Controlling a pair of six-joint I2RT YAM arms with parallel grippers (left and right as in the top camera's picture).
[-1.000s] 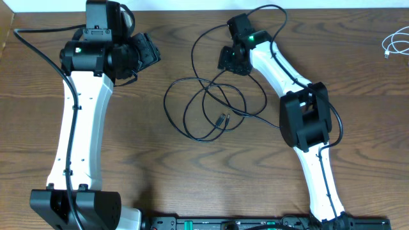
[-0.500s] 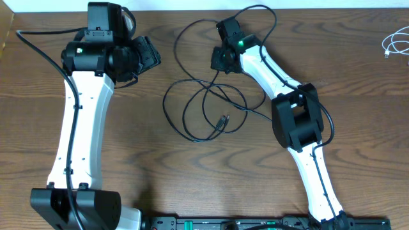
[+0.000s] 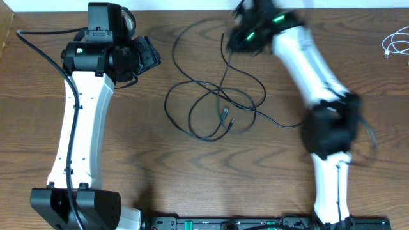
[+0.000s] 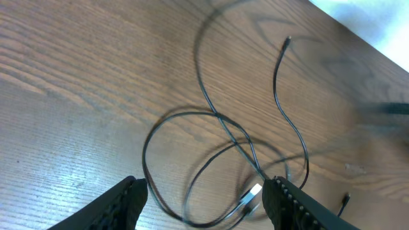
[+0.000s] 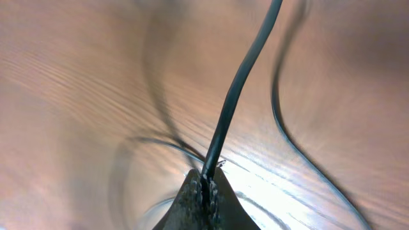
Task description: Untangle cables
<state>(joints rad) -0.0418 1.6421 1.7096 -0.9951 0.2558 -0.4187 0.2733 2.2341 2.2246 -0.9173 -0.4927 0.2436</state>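
Thin black cables (image 3: 223,112) lie in tangled loops on the wooden table (image 3: 160,179), a small plug among them. In the overhead view my right gripper (image 3: 238,38) is blurred above the back of the tangle, with one black strand running down from it. In the right wrist view this gripper (image 5: 206,184) is shut on that black cable (image 5: 236,89). My left gripper (image 3: 151,53) hangs to the left of the tangle, open and holding nothing. In the left wrist view the left gripper (image 4: 208,195) frames the loops (image 4: 217,118) and a silver plug (image 4: 251,195). A white cable (image 3: 396,46) is coiled at the far right.
The table's back edge (image 3: 192,9) runs close behind both grippers. A black rail (image 3: 255,223) sits along the front edge between the two arm bases.
My right gripper has shut on a black cable and swung up and toward the back, dragging the strand and shifting the loops. The left arm has stayed still.
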